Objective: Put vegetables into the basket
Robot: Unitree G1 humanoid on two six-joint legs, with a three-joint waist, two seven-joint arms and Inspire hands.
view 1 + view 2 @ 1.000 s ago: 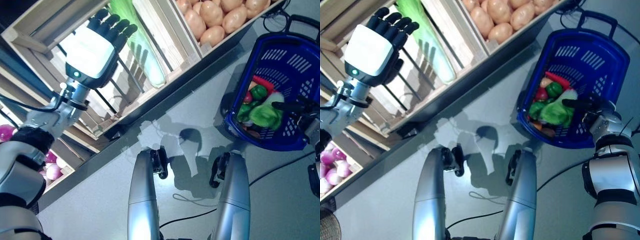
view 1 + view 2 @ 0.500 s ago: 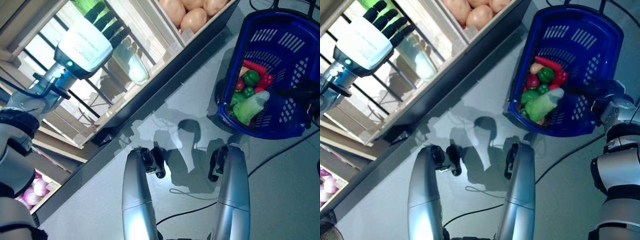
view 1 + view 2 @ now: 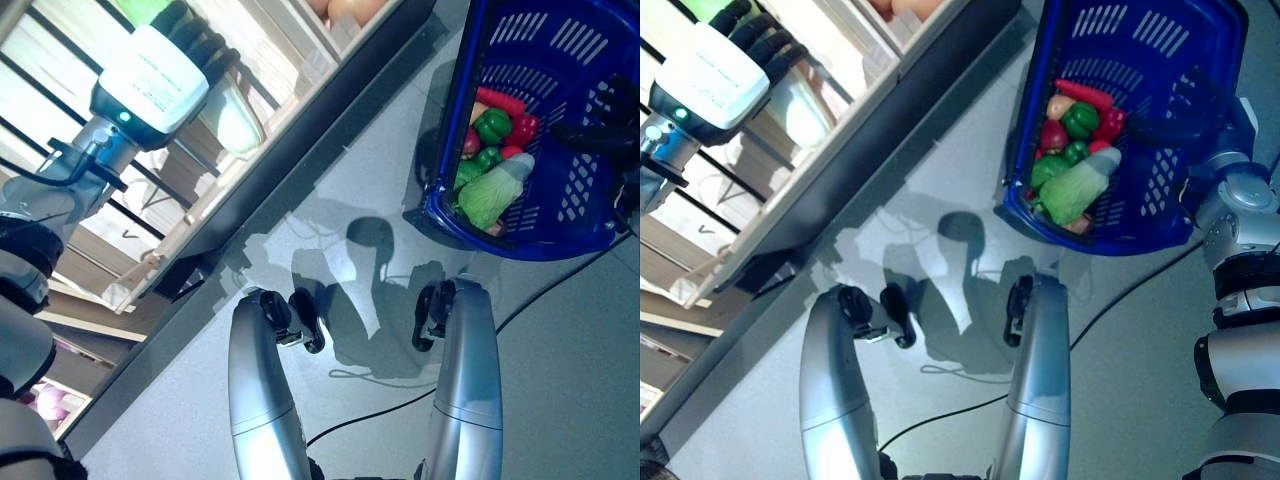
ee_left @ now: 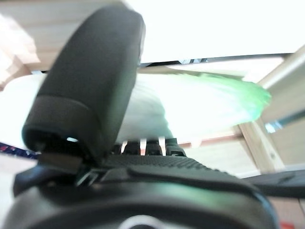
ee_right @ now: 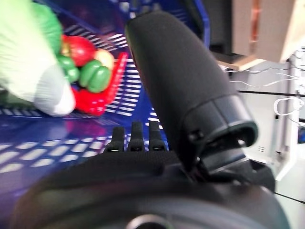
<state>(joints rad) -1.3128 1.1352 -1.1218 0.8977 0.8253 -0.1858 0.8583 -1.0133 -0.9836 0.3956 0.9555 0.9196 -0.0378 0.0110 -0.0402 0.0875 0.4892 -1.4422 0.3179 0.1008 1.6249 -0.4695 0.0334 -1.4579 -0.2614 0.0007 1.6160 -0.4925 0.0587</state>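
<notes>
The blue plastic basket (image 3: 520, 248) stands on the floor at the right. It holds a red pepper (image 3: 500, 101), green peppers (image 3: 492, 127), a long pale green vegetable (image 3: 490, 195) and a red round one. My right hand (image 3: 600, 137) is over the basket's inside by its rim, fingers straight and empty; its wrist view shows the thumb (image 5: 181, 81) above the basket wall (image 5: 47, 152). My left hand (image 3: 150, 85) is up at the wooden stand, open, its fingers against a long white-and-green vegetable (image 3: 235, 118), which also shows in the left wrist view (image 4: 205, 98).
The wooden vegetable stand (image 3: 310, 70) runs slantwise across the upper left, with a dark base (image 3: 330, 130) along the grey floor. Open floor lies between the stand and the basket.
The whole picture has shifted, so the camera has moved. My left hand has reached further onto the long vegetable. My right hand stays over the basket.
</notes>
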